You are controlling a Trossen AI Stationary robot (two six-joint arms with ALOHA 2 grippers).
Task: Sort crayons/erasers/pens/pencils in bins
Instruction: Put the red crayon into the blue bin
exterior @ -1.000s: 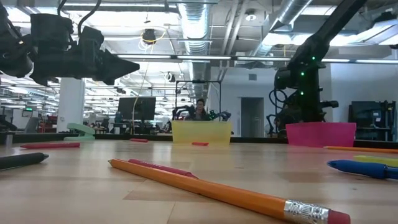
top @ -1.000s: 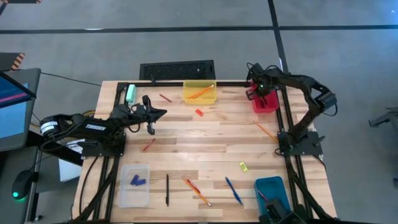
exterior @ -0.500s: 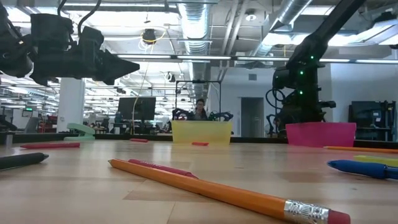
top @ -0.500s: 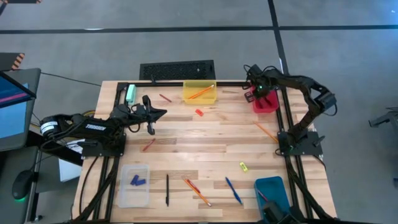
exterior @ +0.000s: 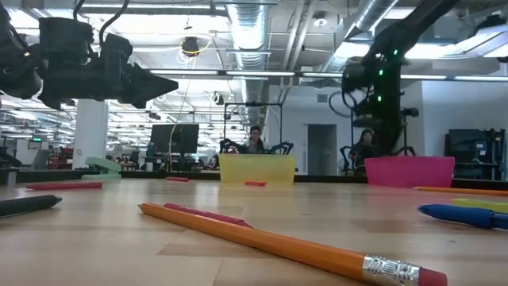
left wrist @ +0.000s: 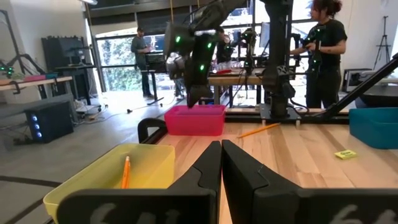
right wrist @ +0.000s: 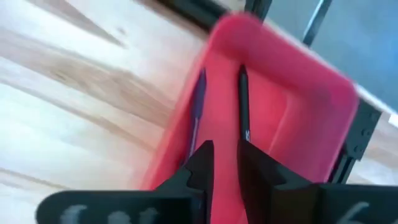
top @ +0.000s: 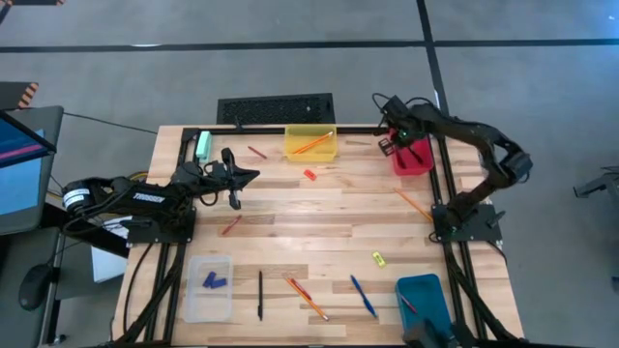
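The right claw [top: 390, 141] hangs just above the far-left rim of the red bin [top: 414, 158] at the far right of the worktop [top: 319, 217]. Its fingers [right wrist: 198, 167] stand a narrow gap apart and carry nothing. Below them, inside the red bin [right wrist: 292, 124], lie two pens: a purple one [right wrist: 196, 109] against the wall and a black one [right wrist: 244, 106] beside it. The right arm rises from its base at the worktop's right edge, bends at a high elbow and reaches back and inward, its wrist tipped down over the bin.

The left claw [top: 253, 175] is closed and empty, held level above the worktop's left half, pointing across toward the right arm; the yellow bin [top: 310, 146] holds an orange pencil [top: 311, 144].

Pencils, pens, crayons and a yellow eraser [top: 378, 258] lie scattered on the worktop; blue erasers [top: 214, 281] sit in the clear bin [top: 208, 289], and the teal bin [top: 423, 295] stands at the near right.
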